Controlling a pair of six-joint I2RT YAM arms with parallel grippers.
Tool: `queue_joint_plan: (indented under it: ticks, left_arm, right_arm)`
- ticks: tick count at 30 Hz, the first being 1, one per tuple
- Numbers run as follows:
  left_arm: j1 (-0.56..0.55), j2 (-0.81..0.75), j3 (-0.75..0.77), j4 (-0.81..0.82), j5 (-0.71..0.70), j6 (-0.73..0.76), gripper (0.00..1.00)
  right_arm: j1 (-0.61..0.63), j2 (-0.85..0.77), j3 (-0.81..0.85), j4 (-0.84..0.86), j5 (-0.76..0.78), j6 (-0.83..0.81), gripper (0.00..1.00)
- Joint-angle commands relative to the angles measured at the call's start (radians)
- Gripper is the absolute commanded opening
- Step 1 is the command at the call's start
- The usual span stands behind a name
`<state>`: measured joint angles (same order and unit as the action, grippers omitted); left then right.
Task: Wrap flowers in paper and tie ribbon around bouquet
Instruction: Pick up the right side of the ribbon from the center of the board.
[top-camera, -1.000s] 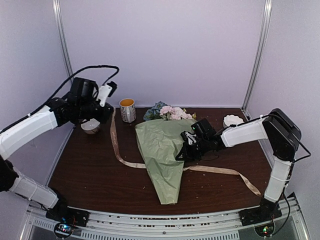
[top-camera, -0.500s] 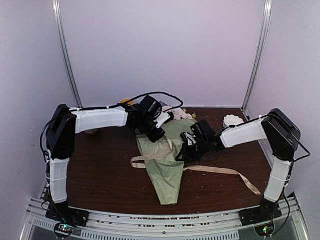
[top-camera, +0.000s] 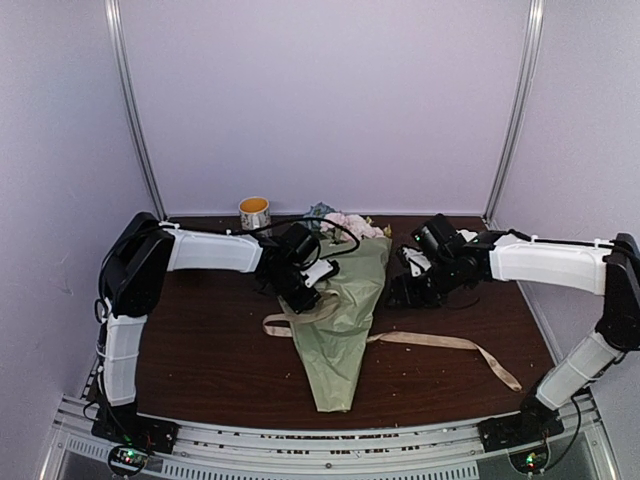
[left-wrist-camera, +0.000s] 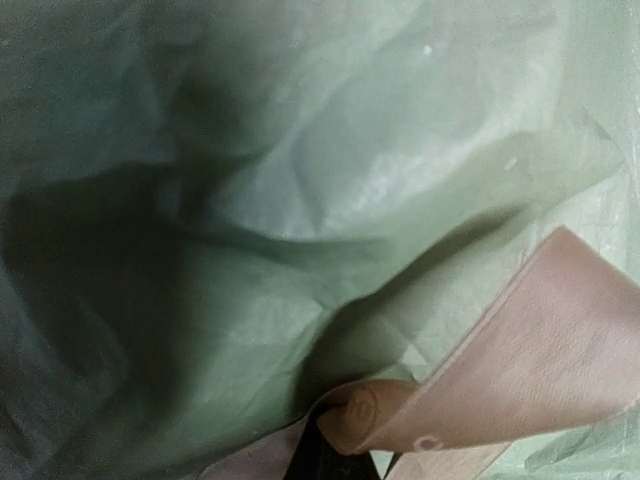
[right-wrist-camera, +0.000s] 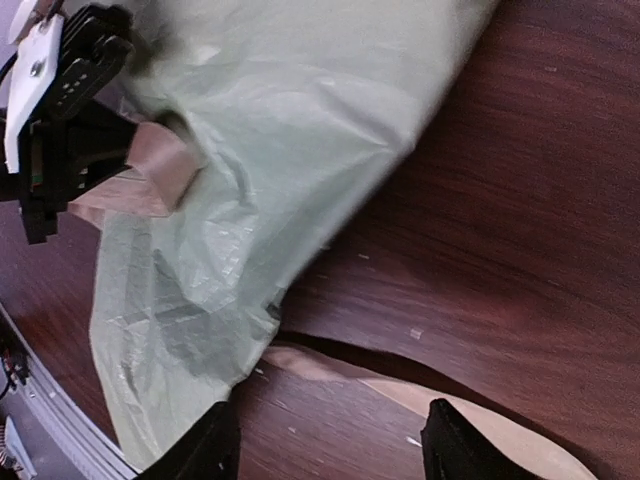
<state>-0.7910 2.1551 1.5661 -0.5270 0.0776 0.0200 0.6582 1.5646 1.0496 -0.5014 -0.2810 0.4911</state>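
1. The bouquet (top-camera: 335, 325) lies in the middle of the dark wooden surface (top-camera: 200, 345), between the two arms. It is a cone of sage-green paper (right-wrist-camera: 300, 130) with its narrow tip toward the near edge and its wide end toward the back wall.
2. The flowers (top-camera: 345, 224) show at the wide end as pink and white blooms with a little blue-green beside them.
3. The left claw (top-camera: 308, 290) is pressed against the cone's left flank and is clamped onto a fold of the ribbon (top-camera: 440, 342). In the left wrist view the tan band is doubled over right at the fingertips, and crumpled green paper fills the rest of the view.
4. From that fold, a loop of ribbon drops to the surface at the cone's left edge. Another stretch comes out from under the cone's right side and trails flat across the wood toward the near right corner.
5. The right claw (top-camera: 402, 293) sits to the right of the cone, apart from the paper. Its fingers (right-wrist-camera: 215, 445) are spread wide with nothing gripped between them. Its wrist view looks down on the cone's right edge and the ribbon lying on the wood.
6. A cup (top-camera: 254, 212) stands at the back of the surface, left of the blooms.
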Motion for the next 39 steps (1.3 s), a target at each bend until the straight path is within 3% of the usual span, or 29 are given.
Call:
queue_joint_plan:
  ticks: [1, 4, 8, 12, 18, 23, 28, 31, 37, 39]
  left_arm:
    - [0.003, 0.000, -0.034, 0.055, 0.033, -0.006, 0.00]
    - [0.003, -0.001, -0.044, 0.066, 0.044, 0.003, 0.00]
    - [0.003, -0.002, -0.042, 0.068, 0.059, 0.012, 0.00]
    - [0.003, -0.010, -0.039, 0.067, 0.082, 0.012, 0.00]
    - [0.003, -0.012, -0.025, 0.071, 0.109, 0.027, 0.00]
    - [0.003, -0.012, -0.024, 0.063, 0.111, 0.040, 0.00]
    - [0.002, -0.013, -0.022, 0.052, 0.108, 0.049, 0.00]
    - [0.002, -0.013, -0.019, 0.052, 0.116, 0.050, 0.00]
    - [0.003, -0.017, -0.020, 0.049, 0.120, 0.050, 0.00]
    - [0.003, -0.018, -0.020, 0.045, 0.119, 0.053, 0.00]
  right_arm:
    - [-0.064, -0.134, -0.060, -0.314, 0.246, -0.056, 0.67]
    - [-0.149, -0.199, -0.103, -0.414, 0.316, -0.057, 0.68]
    - [-0.286, -0.210, -0.163, -0.490, 0.248, -0.095, 0.68]
    - [-0.300, -0.157, -0.214, -0.570, 0.234, -0.146, 0.69]
    - [-0.333, -0.009, -0.195, -0.559, 0.326, -0.162, 0.70]
    - [-0.368, 0.083, -0.195, -0.470, 0.208, -0.199, 0.67]
    - [-0.382, 0.131, -0.164, -0.428, 0.197, -0.205, 0.67]
    - [-0.388, 0.159, -0.164, -0.391, 0.135, -0.232, 0.54]
    - [-0.402, 0.131, -0.174, -0.355, 0.162, -0.229, 0.09]
    - [-0.402, 0.100, -0.171, -0.348, 0.169, -0.229, 0.00]
